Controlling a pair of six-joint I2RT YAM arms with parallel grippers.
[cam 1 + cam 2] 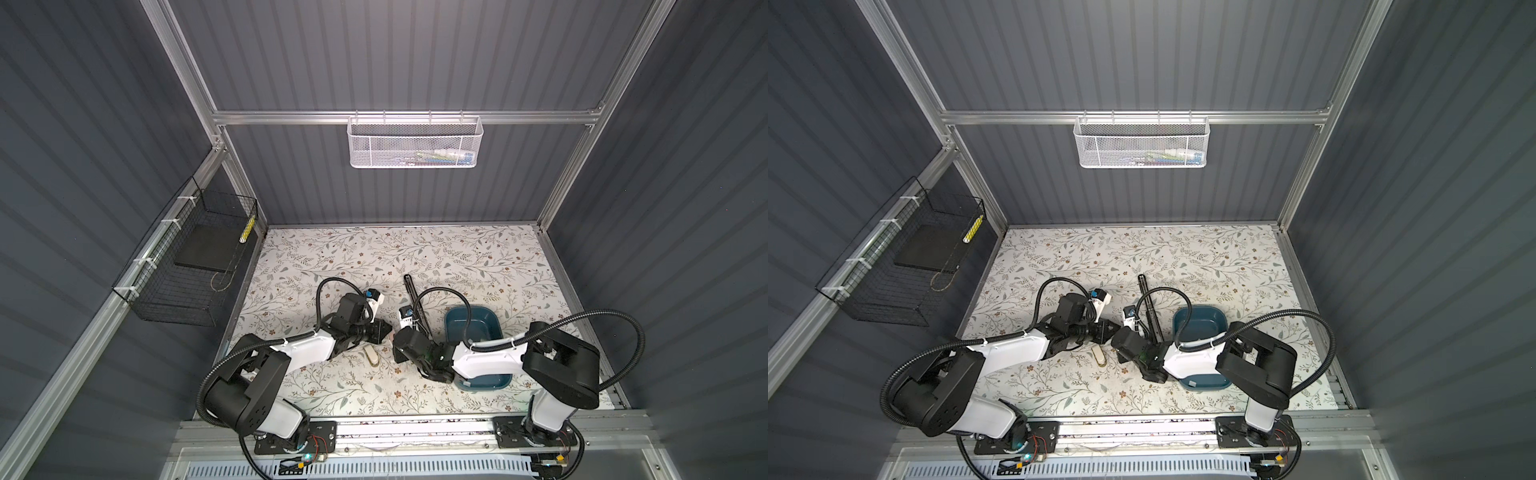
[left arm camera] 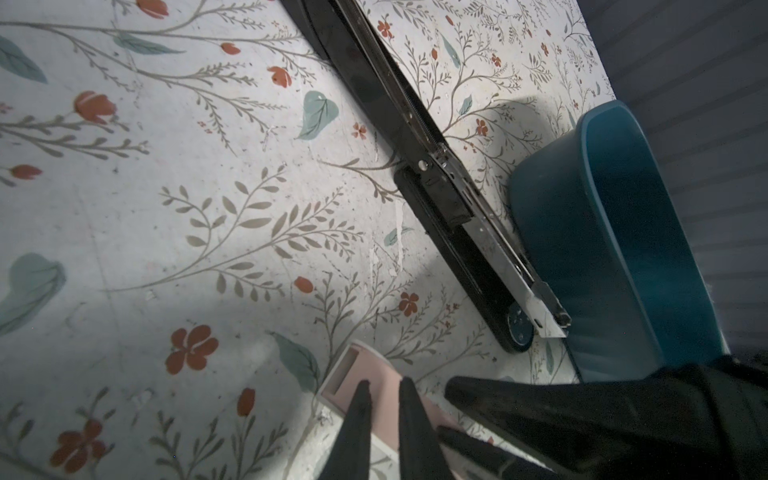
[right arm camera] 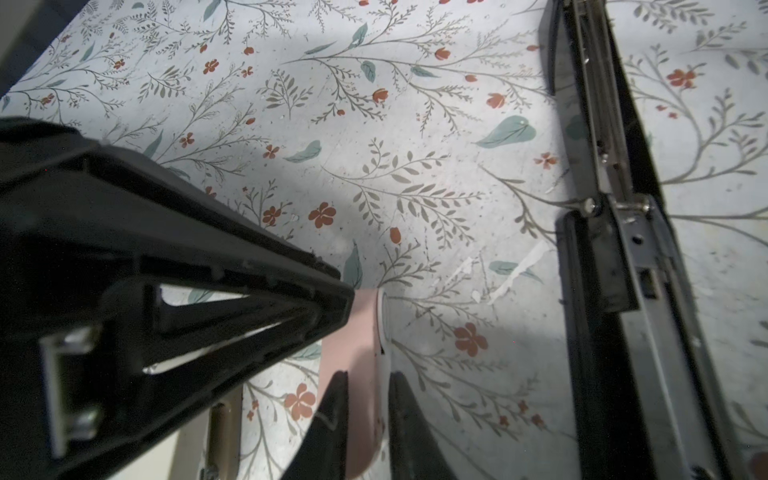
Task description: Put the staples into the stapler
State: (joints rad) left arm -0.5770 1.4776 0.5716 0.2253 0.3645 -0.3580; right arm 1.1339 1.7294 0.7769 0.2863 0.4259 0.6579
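A small pink stapler [image 2: 365,365] lies on the flowered table between both grippers; in both top views they cover it. In the left wrist view my left gripper [image 2: 384,384] is shut on it, one finger on each side. My right gripper [image 3: 369,376] is closing on the same pink stapler [image 3: 353,328] from the opposite end. The two grippers meet tip to tip at mid-table, left gripper [image 1: 387,330] and right gripper [image 1: 395,343]. The staples are not in view.
A long black stapler [image 1: 417,305] lies opened flat just behind the right gripper, next to a teal bin [image 1: 494,328]. A small cream stapler [image 1: 371,356] lies in front of the grippers. A white mesh basket [image 1: 415,143] and a black wire basket [image 1: 187,270] hang on the walls.
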